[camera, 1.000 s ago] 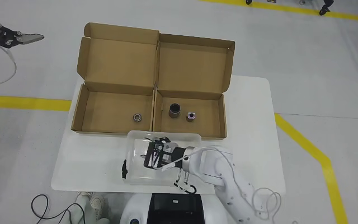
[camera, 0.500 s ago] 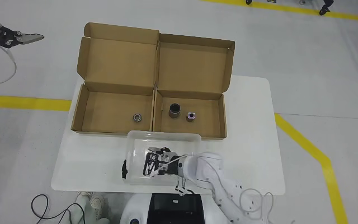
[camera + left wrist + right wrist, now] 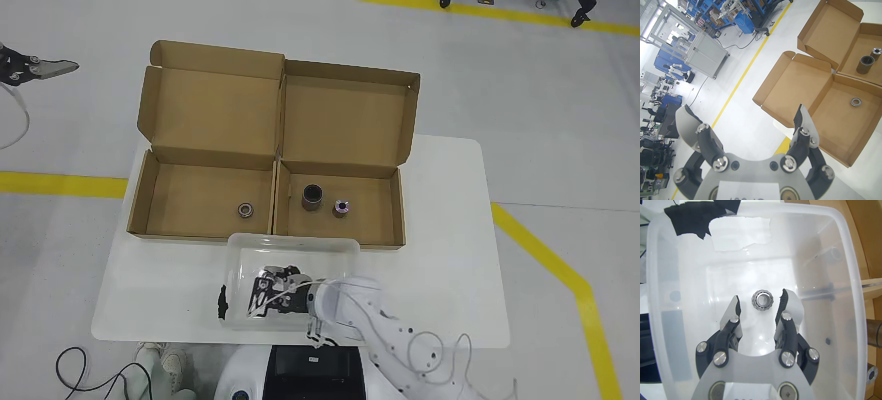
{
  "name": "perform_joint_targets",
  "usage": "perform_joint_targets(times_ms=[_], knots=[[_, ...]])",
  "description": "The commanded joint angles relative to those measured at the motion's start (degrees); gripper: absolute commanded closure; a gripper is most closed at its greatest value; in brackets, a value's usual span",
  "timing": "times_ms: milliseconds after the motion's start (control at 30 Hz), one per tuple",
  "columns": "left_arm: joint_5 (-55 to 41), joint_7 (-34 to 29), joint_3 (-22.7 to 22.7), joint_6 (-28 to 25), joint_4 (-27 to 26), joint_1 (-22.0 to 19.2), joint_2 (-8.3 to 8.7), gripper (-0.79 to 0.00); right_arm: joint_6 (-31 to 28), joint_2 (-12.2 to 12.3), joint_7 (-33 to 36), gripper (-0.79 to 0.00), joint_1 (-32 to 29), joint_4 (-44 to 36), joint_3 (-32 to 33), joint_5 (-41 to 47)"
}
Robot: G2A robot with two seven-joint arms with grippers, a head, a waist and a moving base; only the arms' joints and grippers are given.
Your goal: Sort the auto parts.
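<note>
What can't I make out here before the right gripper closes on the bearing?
Top view: the right gripper covers the bearing in the clear bin.
Right wrist view: the dark sleeve is cut off by the frame edge; whether the gripper touches the bin floor cannot be told.

From above, my right arm (image 3: 375, 315) covers the near right corner of the clear bin (image 3: 300, 238). At my right wrist, a dark cylinder (image 3: 875, 333) is cut off by the picture's edge and a small silver sleeve is partly hidden by the bin's rim. The bin's cloudy wall blurs the cardboard box (image 3: 870, 237) behind it.
</note>
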Motion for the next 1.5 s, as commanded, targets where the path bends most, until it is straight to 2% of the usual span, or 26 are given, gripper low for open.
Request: perform_joint_targets(times_ms=[0, 467, 600, 667, 767, 1000, 1133, 1300, 1467], knots=[[0.0, 0.0, 0.0, 0.0, 0.0, 0.0, 0.0, -0.785, 0.4, -0.1, -0.4, -0.372, 0.5, 0.9, -0.4, -0.1], [0.0, 0.0, 0.0, 0.0, 0.0, 0.0, 0.0, -0.785, 3.8, -1.1, -2.1, -0.369, 4.4, 6.7, -3.6, -0.2], [0.0, 0.0, 0.0, 0.0, 0.0, 0.0, 0.0, -0.785, 4.4, -1.3, -1.9, -0.339, 5.0, 7.6, -4.1, 0.0], [0.0, 0.0, 0.0, 0.0, 0.0, 0.0, 0.0, -0.785, 4.7, -1.4, -2.0, -0.292, 5.3, 8.0, -4.3, 0.2], [0.0, 0.0, 0.0, 0.0, 0.0, 0.0, 0.0, -0.785, 5.5, -1.5, -1.8, 0.0, 5.5, 8.4, -4.5, 0.1], [0.0, 0.0, 0.0, 0.0, 0.0, 0.0, 0.0, -0.785, 7.3, -1.4, -1.2, 0.0, 5.5, 6.2, -5.2, -2.7], [0.0, 0.0, 0.0, 0.0, 0.0, 0.0, 0.0, -0.785, 7.6, -0.9, -3.8, 0.0, 4.1, 2.5, -4.4, -2.9], [0.0, 0.0, 0.0, 0.0, 0.0, 0.0, 0.0, -0.785, 5.1, 0.5, -11.6, 0.0, 1.1, -1.3, -0.5, 1.3], [0.0, 0.0, 0.0, 0.0, 0.0, 0.0, 0.0, -0.785, -2.3, 2.1, -22.0, 0.0, -0.6, -3.7, 4.5, 6.9]])
